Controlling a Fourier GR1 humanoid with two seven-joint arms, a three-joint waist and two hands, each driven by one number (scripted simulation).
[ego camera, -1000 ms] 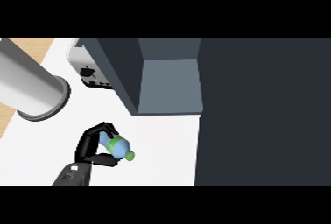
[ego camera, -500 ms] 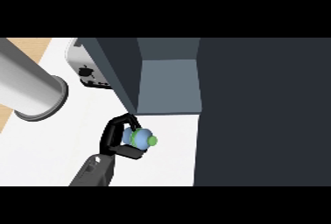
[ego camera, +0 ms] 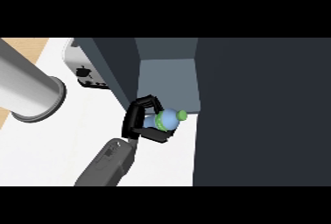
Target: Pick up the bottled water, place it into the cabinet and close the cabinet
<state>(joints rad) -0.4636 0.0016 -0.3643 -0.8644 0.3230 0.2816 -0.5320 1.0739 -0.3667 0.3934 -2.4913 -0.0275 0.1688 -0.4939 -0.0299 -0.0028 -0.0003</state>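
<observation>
Over the white worktop [ego camera: 51, 148], one robot hand [ego camera: 139, 120] is curled round the bottled water [ego camera: 167, 119], its green cap showing. Since a second ago hand and bottle have travelled from mid-worktop up to the cabinet [ego camera: 165, 78] mouth, so placing looks close and closing remains. Beyond, a toaster [ego camera: 87, 72] stands. No writing is legible anywhere.
</observation>
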